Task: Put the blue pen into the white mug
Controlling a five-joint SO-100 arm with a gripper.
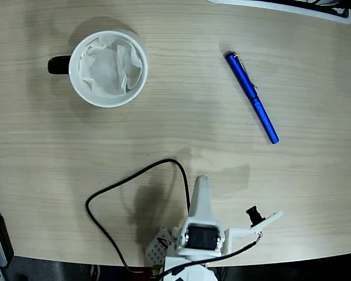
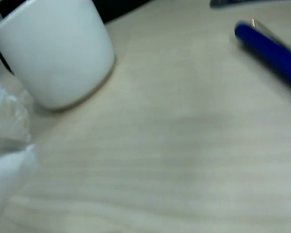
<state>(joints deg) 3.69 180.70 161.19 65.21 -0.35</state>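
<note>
Seen from directly above in the fixed view, the white robot arm (image 1: 200, 231) is being shown at 6 o'clock, folded near the tabletop's (image 1: 164, 134) front edge, with a black cable (image 1: 114, 193) looping out toward 8 o'clock. The hand (image 1: 201, 182) is pointing toward 12 o'clock; whether its fingers are spread or pressed together cannot be told, and nothing is being pinched. The blue pen (image 1: 251, 96) is lying flat at 2 o'clock, slanted, cap end farther away, well apart from the hand. The white mug (image 1: 108, 68) is standing upright at 10 o'clock, lined with crumpled white paper (image 1: 111, 65), its black handle (image 1: 58, 65) pointing toward 9 o'clock.

A slip is being judged likely: the pen is slim and glossy, so an off-centre pinch could roll it away. The paper lining could also stop it from dropping in.

The low, blurred wrist view is showing the mug's outer wall (image 2: 58, 53) and the pen's cap with its clip (image 2: 269, 48); the paper inside the mug is being shown only from above.
</note>
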